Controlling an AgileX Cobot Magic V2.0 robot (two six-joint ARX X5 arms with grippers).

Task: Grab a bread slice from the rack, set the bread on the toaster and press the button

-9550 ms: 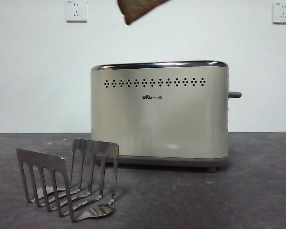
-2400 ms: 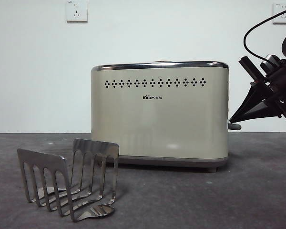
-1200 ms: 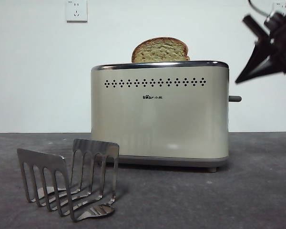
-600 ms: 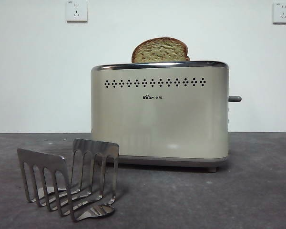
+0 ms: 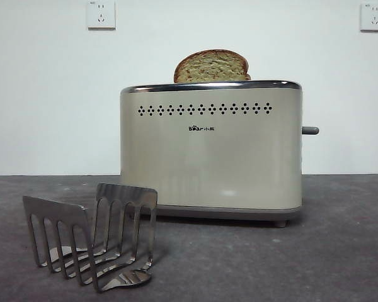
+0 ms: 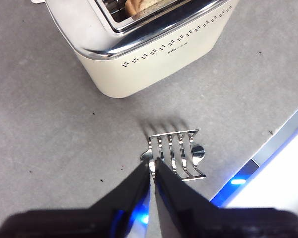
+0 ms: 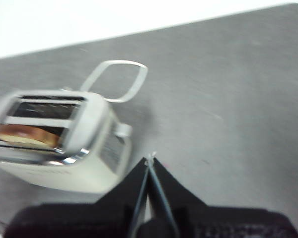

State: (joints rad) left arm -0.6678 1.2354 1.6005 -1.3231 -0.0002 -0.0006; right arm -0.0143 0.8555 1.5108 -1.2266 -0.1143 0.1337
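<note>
1. Up in the toaster (image 5: 211, 151), the slice of bread (image 5: 211, 67) stands in a slot, its domed top above the rim.
2. Near left, the rack (image 5: 91, 242) is bare on the surface (image 5: 340, 251).
3. My left claw (image 6: 153, 171) and right claw (image 7: 150, 171) hang pinched together, holding nothing.
4. I judge placing done; the button (image 5: 310, 131) sits high, so whether its press is done I cannot tell.

Both grippers, left (image 6: 152, 171) and right (image 7: 150, 166), hang with jaws closed.

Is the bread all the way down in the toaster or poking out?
Poking out. The slice of bread shows its domed top above the toaster rim, and the button sits high.
</note>
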